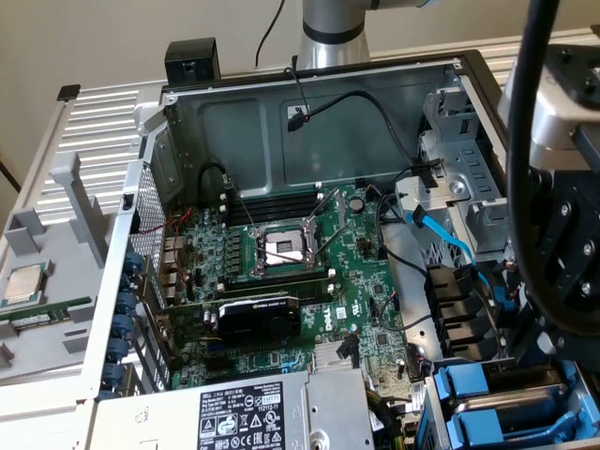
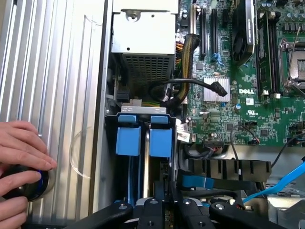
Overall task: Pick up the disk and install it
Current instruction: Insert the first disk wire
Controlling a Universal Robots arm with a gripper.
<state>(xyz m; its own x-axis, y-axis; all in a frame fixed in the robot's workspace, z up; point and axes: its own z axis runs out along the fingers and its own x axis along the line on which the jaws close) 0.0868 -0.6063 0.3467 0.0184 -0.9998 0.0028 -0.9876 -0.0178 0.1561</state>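
Open computer case (image 1: 281, 122): disk (image 2: 161, 142) slotted upright in lower-centre bay, gripper (image 2: 167, 195) jaws nearly together at its end; probably not fully seated.

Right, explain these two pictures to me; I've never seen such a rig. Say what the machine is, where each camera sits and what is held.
This is one robot arm at an open computer case. The exterior view comes from a camera off the arm: it shows the motherboard and, at that view's left, a CPU chip on a grey holder. The wrist view comes from a camera on the arm, looking past the end effector at two blue-framed drive carriers standing side by side in their bay. The end effector is right at them; whether it grips one I cannot tell. A person's hand rests on a round black knob.
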